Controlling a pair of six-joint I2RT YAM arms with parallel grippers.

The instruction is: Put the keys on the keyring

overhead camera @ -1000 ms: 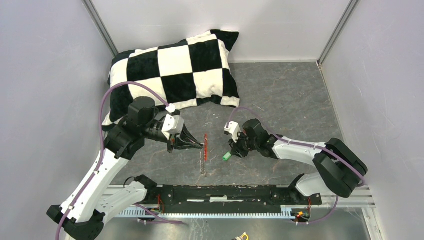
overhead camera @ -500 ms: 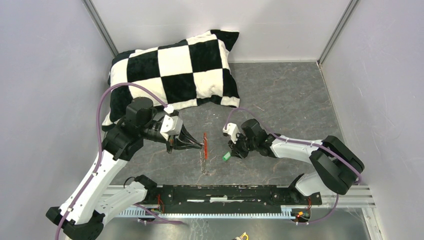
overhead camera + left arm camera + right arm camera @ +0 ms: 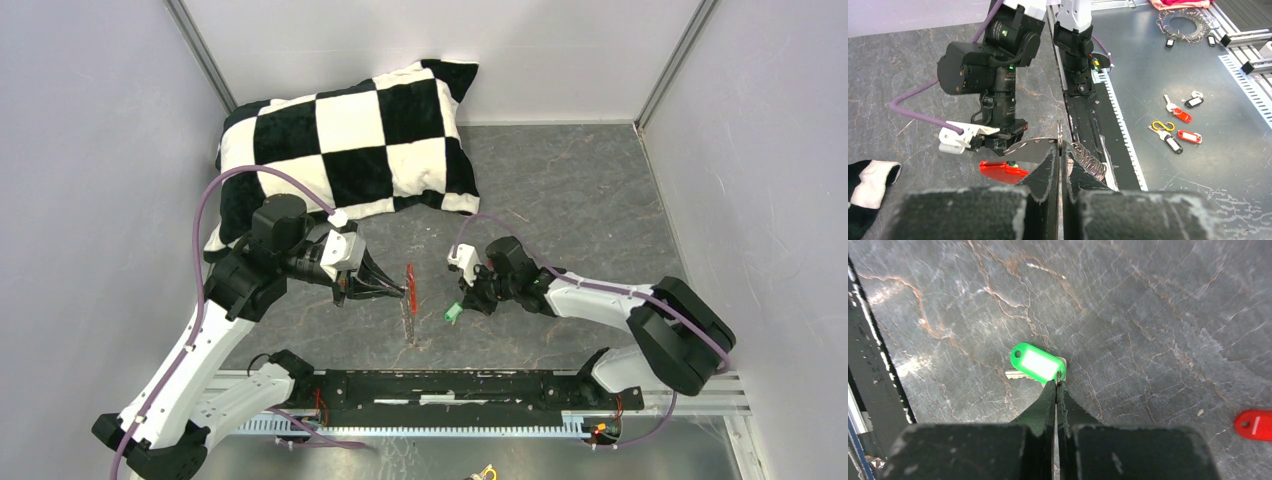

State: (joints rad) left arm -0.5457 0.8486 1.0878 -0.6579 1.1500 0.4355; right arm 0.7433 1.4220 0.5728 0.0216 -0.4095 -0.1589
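My left gripper (image 3: 398, 292) is shut on the keyring's thin metal ring (image 3: 1060, 137) and holds it above the table. The curved red fob (image 3: 410, 279) sticks up beside the jaws and the silvery chain (image 3: 408, 325) hangs down. In the left wrist view the fob (image 3: 1000, 171) lies left of the gripper (image 3: 1060, 150) and a coiled spring (image 3: 1089, 160) right. My right gripper (image 3: 466, 303) is shut on the small ring of the green key (image 3: 453, 313), which lies at table level. The right wrist view shows the gripper (image 3: 1057, 384), the green key (image 3: 1037, 363) and a red-headed key (image 3: 1254, 425) at its right edge.
A black-and-white checkered pillow (image 3: 350, 150) lies at the back left. The black base rail (image 3: 450, 385) runs along the near edge. Grey walls stand close on both sides. Several spare key tags (image 3: 1173, 125) lie on the metal shelf beyond the rail.
Almost nothing. My right wrist shifted slightly left and back again. The green key stays in the same spot. My left arm holds the keyring still.
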